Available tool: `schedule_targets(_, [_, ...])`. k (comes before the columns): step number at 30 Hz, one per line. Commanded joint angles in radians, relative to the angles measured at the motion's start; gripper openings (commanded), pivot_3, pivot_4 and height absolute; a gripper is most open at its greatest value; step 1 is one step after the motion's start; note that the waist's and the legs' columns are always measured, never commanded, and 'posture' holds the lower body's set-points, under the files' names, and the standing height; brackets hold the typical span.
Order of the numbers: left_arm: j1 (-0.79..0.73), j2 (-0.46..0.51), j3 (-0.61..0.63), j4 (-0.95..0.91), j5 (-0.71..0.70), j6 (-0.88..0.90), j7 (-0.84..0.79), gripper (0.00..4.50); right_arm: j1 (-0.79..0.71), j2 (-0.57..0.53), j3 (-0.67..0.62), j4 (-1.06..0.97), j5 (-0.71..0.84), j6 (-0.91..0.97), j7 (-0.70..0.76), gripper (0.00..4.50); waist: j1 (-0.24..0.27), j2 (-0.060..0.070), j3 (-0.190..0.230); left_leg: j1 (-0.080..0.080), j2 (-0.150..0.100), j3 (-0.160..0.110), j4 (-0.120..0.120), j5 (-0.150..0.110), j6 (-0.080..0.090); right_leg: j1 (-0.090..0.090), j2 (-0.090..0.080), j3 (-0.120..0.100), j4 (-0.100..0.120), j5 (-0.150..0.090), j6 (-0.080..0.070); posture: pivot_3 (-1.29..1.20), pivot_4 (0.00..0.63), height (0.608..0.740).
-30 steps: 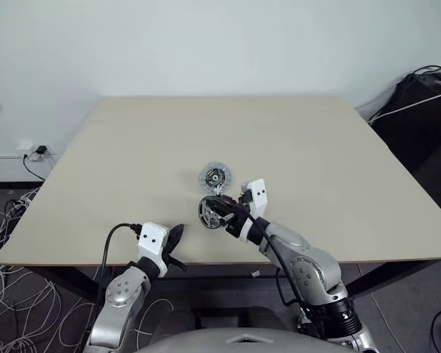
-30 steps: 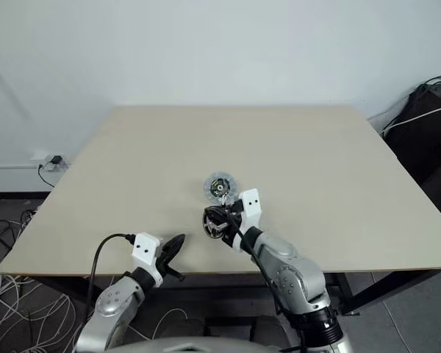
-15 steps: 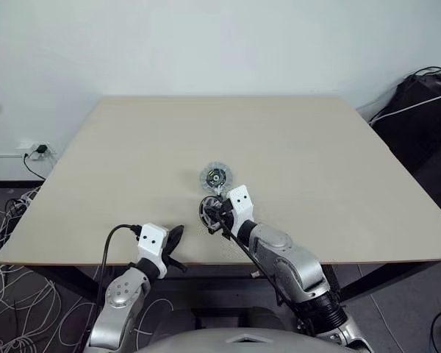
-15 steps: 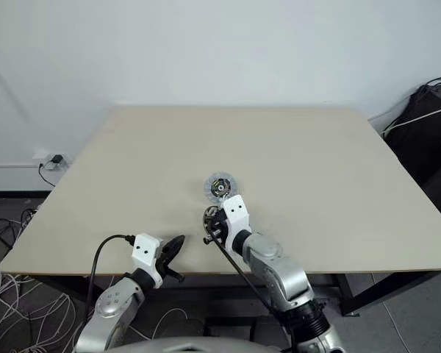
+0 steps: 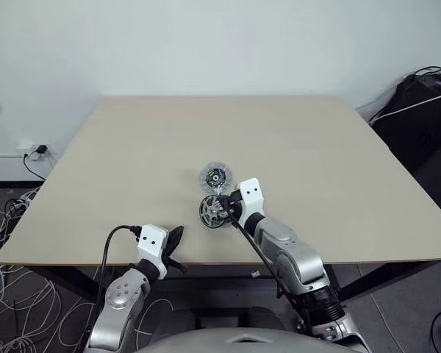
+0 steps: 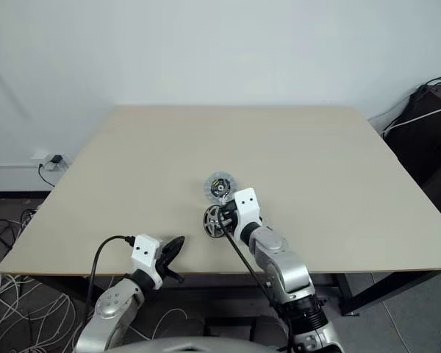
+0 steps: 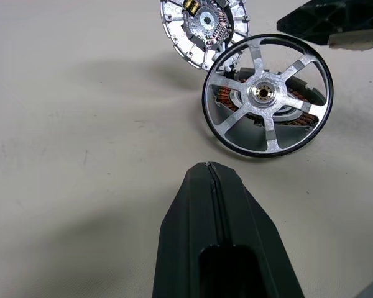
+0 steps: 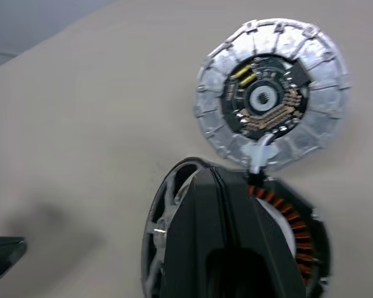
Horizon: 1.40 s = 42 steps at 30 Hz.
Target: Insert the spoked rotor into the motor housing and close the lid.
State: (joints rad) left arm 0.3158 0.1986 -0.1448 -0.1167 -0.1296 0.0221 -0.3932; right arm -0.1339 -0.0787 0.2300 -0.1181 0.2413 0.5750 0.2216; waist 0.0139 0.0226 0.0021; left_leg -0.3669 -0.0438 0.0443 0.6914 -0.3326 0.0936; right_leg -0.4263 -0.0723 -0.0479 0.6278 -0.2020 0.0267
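Observation:
The spoked rotor (image 7: 267, 93) stands tilted on edge at the near middle of the table, leaning on a disc with copper-brown windings (image 8: 287, 208) behind it. Just beyond them the motor housing (image 8: 270, 93), silvery with a dark centre, lies flat. My right gripper (image 8: 206, 171) is shut, with nothing between its fingers, and its tip is at the rotor's upper rim; I cannot tell whether it touches. From the head, the rotor (image 5: 213, 211) sits beside the right gripper (image 5: 225, 207). My left gripper (image 7: 209, 166) is shut and empty, hovering at the table's near edge, short of the rotor.
The beige table (image 5: 132, 162) stretches wide around the parts. Its near edge runs just under my left gripper (image 5: 175, 239). A black bag with cables (image 5: 426, 103) sits off the far right corner, and loose cables (image 5: 7, 294) lie on the floor at the left.
My right hand has rolled at the wrist and shifted a little beside the rotor, which now shows its spoked face more. The left arm has kept still.

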Motion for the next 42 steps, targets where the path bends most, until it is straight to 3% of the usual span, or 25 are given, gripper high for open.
schedule_targets(1, [-0.014, 0.000, 0.008, -0.038, -0.006, -0.003, 0.001, 0.00, -0.025, 0.009, -0.023, -0.022, -0.003, -0.009, 0.003, 0.02, 0.000, 0.000, 0.000, 0.000, 0.000, 0.000, 0.000, 0.000, 0.000, 0.000, 0.000, 0.000, 0.000, 0.000, 0.000, 0.00, 0.000, 0.740])
schedule_targets(9, [-0.016, -0.001, 0.006, -0.034, -0.006, -0.004, -0.001, 0.00, -0.016, 0.014, -0.031, -0.029, 0.003, -0.009, 0.011, 0.02, 0.000, 0.000, 0.000, 0.000, 0.000, 0.000, 0.000, 0.000, 0.000, 0.000, 0.000, 0.000, 0.000, 0.000, 0.000, 0.00, 0.000, 0.740])
schedule_targets(17, [-0.015, 0.000, 0.004, -0.033, -0.005, 0.001, -0.002, 0.00, 0.019, 0.003, 0.019, -0.106, 0.101, 0.013, 0.176, 0.02, -0.001, 0.000, 0.000, 0.000, 0.000, 0.000, 0.000, 0.000, 0.000, 0.000, 0.000, 0.000, 0.000, 0.000, 0.000, 0.00, 0.000, 0.740])
schedule_targets(31, [-0.011, -0.002, 0.006, -0.039, -0.005, 0.004, 0.002, 0.00, -0.027, 0.030, -0.011, 0.019, 0.011, 0.032, 0.057, 0.02, 0.000, -0.001, 0.000, 0.001, 0.000, 0.000, 0.000, 0.000, 0.000, 0.001, 0.000, 0.000, 0.000, 0.000, 0.000, 0.00, 0.000, 0.740])
schedule_targets(42, [-0.009, -0.001, 0.006, -0.042, -0.007, 0.007, 0.000, 0.00, -0.035, 0.031, -0.061, 0.001, -0.009, 0.036, 0.015, 0.02, -0.001, 0.000, 0.000, 0.001, 0.000, 0.000, 0.000, 0.000, 0.000, 0.001, 0.000, 0.000, 0.000, 0.000, 0.000, 0.00, 0.000, 0.740])
